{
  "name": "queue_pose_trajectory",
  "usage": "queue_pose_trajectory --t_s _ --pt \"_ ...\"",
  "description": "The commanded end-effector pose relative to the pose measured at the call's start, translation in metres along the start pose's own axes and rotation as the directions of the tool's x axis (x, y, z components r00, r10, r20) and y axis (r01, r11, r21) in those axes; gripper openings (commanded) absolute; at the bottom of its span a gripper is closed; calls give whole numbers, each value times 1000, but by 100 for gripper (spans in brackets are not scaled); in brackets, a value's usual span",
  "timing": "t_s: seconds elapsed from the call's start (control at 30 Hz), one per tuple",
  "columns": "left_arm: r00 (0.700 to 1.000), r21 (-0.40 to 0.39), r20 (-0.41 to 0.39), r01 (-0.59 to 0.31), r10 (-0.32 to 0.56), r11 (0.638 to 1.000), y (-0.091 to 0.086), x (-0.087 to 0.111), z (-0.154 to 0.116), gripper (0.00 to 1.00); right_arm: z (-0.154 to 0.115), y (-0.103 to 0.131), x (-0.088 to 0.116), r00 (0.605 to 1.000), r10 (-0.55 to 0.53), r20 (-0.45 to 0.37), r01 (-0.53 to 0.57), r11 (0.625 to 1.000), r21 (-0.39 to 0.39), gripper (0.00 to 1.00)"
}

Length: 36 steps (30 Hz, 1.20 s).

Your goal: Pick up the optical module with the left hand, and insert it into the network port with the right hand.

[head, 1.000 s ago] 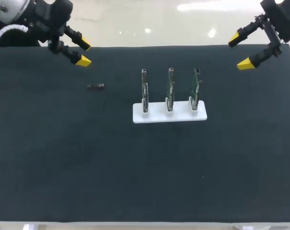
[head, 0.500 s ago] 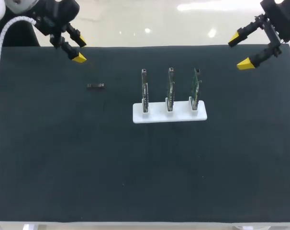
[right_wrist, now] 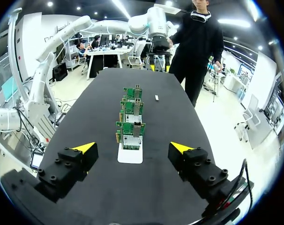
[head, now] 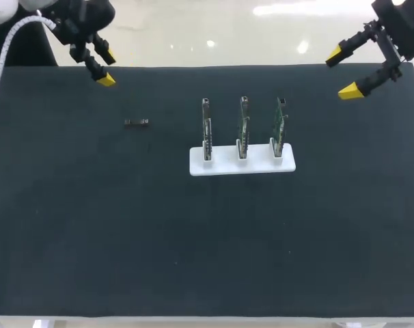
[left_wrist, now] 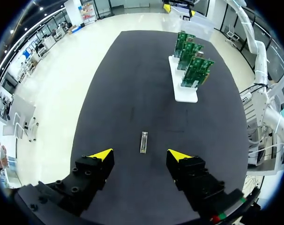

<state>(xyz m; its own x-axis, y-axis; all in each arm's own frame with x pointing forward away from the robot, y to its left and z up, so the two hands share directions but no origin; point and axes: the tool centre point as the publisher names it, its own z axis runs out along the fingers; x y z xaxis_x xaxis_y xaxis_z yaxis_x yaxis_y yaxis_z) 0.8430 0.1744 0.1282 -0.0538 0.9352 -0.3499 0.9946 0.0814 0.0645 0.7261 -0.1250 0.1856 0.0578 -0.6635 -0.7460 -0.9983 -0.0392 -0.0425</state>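
**A:** Spotted any change in that last second? Didn't look static from here.

**B:** Only on the left. Caught the left gripper sliding back toward the far left corner of the surface and rolling at the wrist, ending with the two yellow tips stacked almost one above the other in the head view. Kept the fingers spread wide the whole time, holding nothing.

**A:** And the optical module? Touched at all?

**B:** Nope. Found it lying flat in the same spot as before, well apart from the white stand and its three circuit boards. From the left wrist view, saw it sitting ahead of the gripper, in line with the gap between the open fingers and lengthwise along the line of approach. Read that as lining up for the pick, not backing off for good. Not grasped yet though, so called the task barely started.

**A:** Anything from the right gripper?

**B:** Parked over the far right corner, same pose as a second ago, fingers wide open and empty, pointed at the boards. Couldn't pick out the network port itself at that size. Guessed at a descent onto the module next, then a handover before any insertion. Worried a bit about such a thin part slipping or tilting during the pinch.
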Motion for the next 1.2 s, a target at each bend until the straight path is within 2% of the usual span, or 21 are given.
queue_pose_trajectory --t_s 0.03,0.23,0.6,1.03,1.1,1.17,1.2 --pt "998 62 -62 -18 22 998 11 0 6 100 0 0 0 1000 0 0 0 1000 -1 100" --pt "991 69 -124 -38 46 997 12 5 19 100 0 0 0 1000 0 0 0 1000 -1 100" --pt "984 61 -174 -26 36 998 12 10 49 100 0 0 0 1000 0 0 0 1000 -1 100" --pt "984 61 -174 -26 36 998 12 10 49 100 0 0 0 1000 0 0 0 1000 -1 100" --pt "977 90 -210 3 16 996 4 9 40 100 0 0 0 1000 0 0 0 1000 -1 100" --pt "978 74 -207 -11 26 997 -2 12 43 100 0 0 0 1000 0 0 0 1000 -1 100" --pt "971 64 -239 -2 17 998 -3 13 47 100 0 0 0 1000 0 0 0 1000 -1 100"
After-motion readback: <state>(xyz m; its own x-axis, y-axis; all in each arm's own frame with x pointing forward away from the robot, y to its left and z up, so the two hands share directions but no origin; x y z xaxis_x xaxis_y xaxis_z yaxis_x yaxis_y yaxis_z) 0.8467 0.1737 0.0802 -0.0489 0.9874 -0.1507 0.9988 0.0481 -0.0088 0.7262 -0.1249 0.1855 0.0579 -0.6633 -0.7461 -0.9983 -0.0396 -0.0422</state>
